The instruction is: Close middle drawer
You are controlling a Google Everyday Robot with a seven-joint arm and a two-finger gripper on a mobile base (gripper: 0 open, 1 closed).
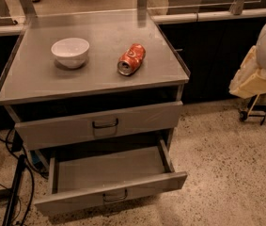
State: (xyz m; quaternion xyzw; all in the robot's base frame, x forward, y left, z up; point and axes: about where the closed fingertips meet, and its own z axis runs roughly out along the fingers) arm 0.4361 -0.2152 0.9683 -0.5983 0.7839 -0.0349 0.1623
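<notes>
Picking out the end effector (257,74) high at the right edge, pale and rounded, well apart from the bench (99,81). It is shut; cannot tell whether holding anything. Over to the middle drawer (109,169): pulled far out toward the camera, with a dark loop handle (115,196) at the centre of its narrow front. Just above, the taller-fronted top drawer (137,121), standing slightly out. Up on the bench, a white bowl (70,52) at left and a dented red can (131,59) lying on its side near it.

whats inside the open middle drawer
The long shallow grey steel middle drawer shows only bare floor in its visible part. Its back portion is hidden beneath the taller-fronted grey drawer above. The tool is in view at the right edge.
</notes>
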